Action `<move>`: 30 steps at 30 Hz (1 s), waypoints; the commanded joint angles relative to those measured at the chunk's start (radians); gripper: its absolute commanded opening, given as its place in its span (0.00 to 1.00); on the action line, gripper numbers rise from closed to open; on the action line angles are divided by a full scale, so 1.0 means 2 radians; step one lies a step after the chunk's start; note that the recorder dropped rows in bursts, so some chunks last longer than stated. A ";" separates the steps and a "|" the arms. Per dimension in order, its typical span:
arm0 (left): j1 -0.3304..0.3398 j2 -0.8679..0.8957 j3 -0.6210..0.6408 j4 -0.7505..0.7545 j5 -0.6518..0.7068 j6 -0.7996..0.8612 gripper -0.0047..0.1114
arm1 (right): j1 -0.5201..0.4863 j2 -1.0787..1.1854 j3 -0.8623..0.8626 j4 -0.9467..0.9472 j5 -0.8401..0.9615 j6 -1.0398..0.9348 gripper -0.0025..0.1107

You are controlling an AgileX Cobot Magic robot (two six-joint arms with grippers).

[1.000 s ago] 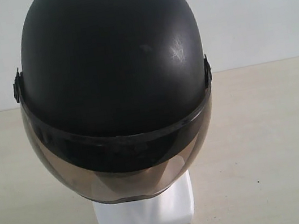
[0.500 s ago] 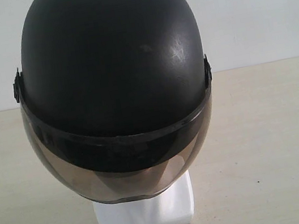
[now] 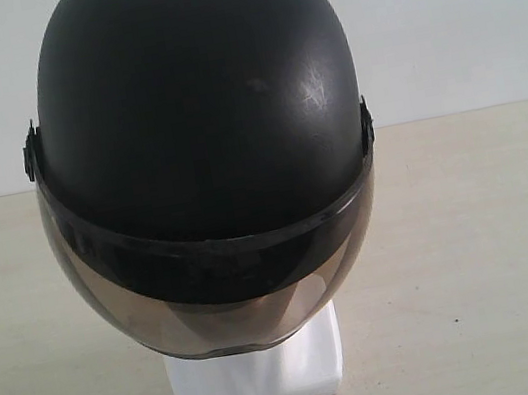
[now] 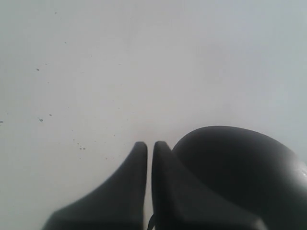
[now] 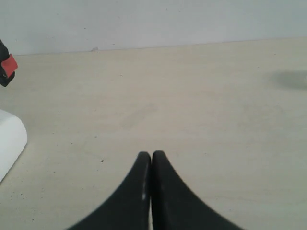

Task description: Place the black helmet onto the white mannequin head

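Observation:
The black helmet [image 3: 200, 117] sits over the white mannequin head, its smoky visor [image 3: 222, 311] hanging down in front. Only the head's white blocky base [image 3: 258, 376] shows; the face is hidden. Neither gripper appears in the exterior view. My left gripper [image 4: 149, 143] is shut, only a hairline between its fingers, right beside the helmet's dark dome [image 4: 240, 163]; I cannot tell whether it touches it. My right gripper [image 5: 151, 154] is shut with nothing in it, low over the table, with a corner of the white base [image 5: 9, 139] off to one side.
The beige table [image 3: 496, 250] stretches to both sides of the head, with a pale wall [image 3: 446, 15] behind. A small black and red part [image 5: 5, 67] shows at the edge of the right wrist view.

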 commanded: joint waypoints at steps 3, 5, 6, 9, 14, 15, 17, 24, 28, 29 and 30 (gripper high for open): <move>0.002 -0.004 0.002 -0.004 0.018 0.063 0.08 | 0.000 -0.003 0.000 0.000 -0.001 0.000 0.02; -0.005 -0.009 0.005 -0.004 0.018 0.087 0.08 | 0.000 -0.003 0.000 0.000 -0.001 0.000 0.02; -0.011 -0.010 0.009 -0.004 0.019 0.090 0.08 | 0.000 -0.003 0.000 0.000 -0.001 0.000 0.02; -0.043 -0.010 0.033 -0.004 0.021 0.092 0.08 | 0.000 -0.003 0.000 0.000 -0.007 0.000 0.02; -0.100 -0.010 0.100 -0.004 0.037 0.064 0.08 | 0.000 -0.003 0.000 0.000 -0.008 0.000 0.02; -0.102 -0.010 0.112 -0.016 0.044 0.051 0.08 | 0.000 -0.003 0.000 0.000 -0.008 0.000 0.02; -0.104 -0.010 0.134 -0.078 0.068 0.037 0.08 | 0.000 -0.003 0.000 0.000 -0.008 0.000 0.02; -0.104 -0.010 0.133 -0.392 0.110 0.062 0.08 | 0.000 -0.003 0.000 0.000 -0.008 0.000 0.02; -0.104 -0.010 0.133 -0.515 0.133 0.272 0.08 | 0.000 -0.003 0.000 0.000 -0.008 0.000 0.02; -0.104 -0.010 0.133 -0.537 0.145 0.362 0.08 | 0.000 -0.003 0.000 0.000 -0.008 0.000 0.02; -0.104 -0.010 0.133 -0.571 0.163 0.484 0.08 | 0.000 -0.003 0.000 0.000 -0.008 0.000 0.02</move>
